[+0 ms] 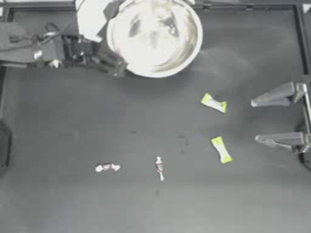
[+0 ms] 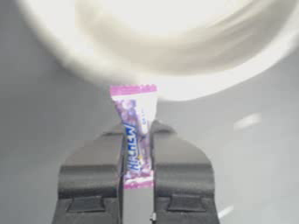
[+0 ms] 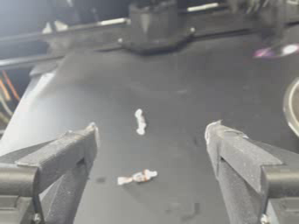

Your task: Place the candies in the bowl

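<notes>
L gripper [image 2: 137,144] clamped on pink candy [image 2: 135,131] at bowl [image 1: 182,59] rim, so I'm mid-delivery; next I move over bowl & release; R gripper [image 1: 276,119] wide, parked at right edge.

The bowl [image 2: 169,43] is blurred and cut off by the left wrist view's edge. The pink-and-white candy [image 2: 135,135] has its sides hidden between the jaws. Its lettering is readable.

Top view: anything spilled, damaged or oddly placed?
Nothing stands out. Four candies lie scattered on the table; the left gripper holds the pink-and-white candy at the bowl rim.
</notes>
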Robot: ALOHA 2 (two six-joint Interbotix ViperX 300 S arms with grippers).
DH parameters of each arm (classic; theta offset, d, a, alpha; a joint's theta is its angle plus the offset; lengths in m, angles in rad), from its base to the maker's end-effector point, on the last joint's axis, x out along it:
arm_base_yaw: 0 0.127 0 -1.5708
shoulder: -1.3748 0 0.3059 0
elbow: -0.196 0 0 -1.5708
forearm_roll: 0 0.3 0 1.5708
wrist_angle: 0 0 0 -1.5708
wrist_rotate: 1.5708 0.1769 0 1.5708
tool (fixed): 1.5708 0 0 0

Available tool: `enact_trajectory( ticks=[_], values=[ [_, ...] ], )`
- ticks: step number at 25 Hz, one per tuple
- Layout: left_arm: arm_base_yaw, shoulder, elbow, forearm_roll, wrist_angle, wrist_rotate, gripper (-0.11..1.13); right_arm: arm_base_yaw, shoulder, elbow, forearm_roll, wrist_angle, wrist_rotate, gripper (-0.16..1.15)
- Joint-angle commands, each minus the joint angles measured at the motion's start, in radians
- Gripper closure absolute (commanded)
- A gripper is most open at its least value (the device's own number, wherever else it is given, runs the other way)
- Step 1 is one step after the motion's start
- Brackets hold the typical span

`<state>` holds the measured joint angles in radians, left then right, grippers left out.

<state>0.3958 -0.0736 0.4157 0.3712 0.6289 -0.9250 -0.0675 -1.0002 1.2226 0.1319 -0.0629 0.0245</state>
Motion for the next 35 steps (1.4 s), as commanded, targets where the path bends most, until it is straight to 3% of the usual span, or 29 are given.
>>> enact_trajectory(
  ticks=[1,6,13,18,21,26,27,31,35],
  values=[
    [0.029,0.015,-0.06,0.017,-0.106,0.071,0.67,0.002,0.009,-0.015,0.006,-0.003,0.002,-0.03],
    [0.091,0.072,-0.074,0.015,-0.262,0.172,0.67,0.002,0.009,-0.018,0.008,0.0,0.002,-0.03],
    [0.156,0.178,-0.127,0.012,-0.278,0.302,0.67,0.002,0.011,-0.026,0.006,0.006,0.002,-0.03],
    [0.183,0.225,-0.169,0.0,-0.278,0.319,0.65,0.002,0.011,-0.026,0.017,0.006,0.002,-0.03],
    [0.179,0.229,-0.178,0.003,-0.282,0.337,0.5,0.002,0.011,-0.028,0.017,0.009,0.002,-0.03],
    [0.16,0.213,-0.184,-0.014,-0.282,0.437,-0.04,0.002,0.014,-0.029,0.017,0.008,0.002,-0.03],
    [0.152,0.209,-0.186,-0.017,-0.282,0.454,-0.07,0.002,0.017,-0.029,0.018,0.008,0.002,-0.03],
    [0.14,0.189,-0.195,-0.021,-0.272,0.528,0.04,0.002,0.026,-0.035,0.017,0.008,0.0,-0.03],
    [0.11,0.144,-0.186,-0.069,-0.245,0.589,-0.01,0.002,0.031,-0.041,0.011,0.017,0.0,-0.03]
  ],
)
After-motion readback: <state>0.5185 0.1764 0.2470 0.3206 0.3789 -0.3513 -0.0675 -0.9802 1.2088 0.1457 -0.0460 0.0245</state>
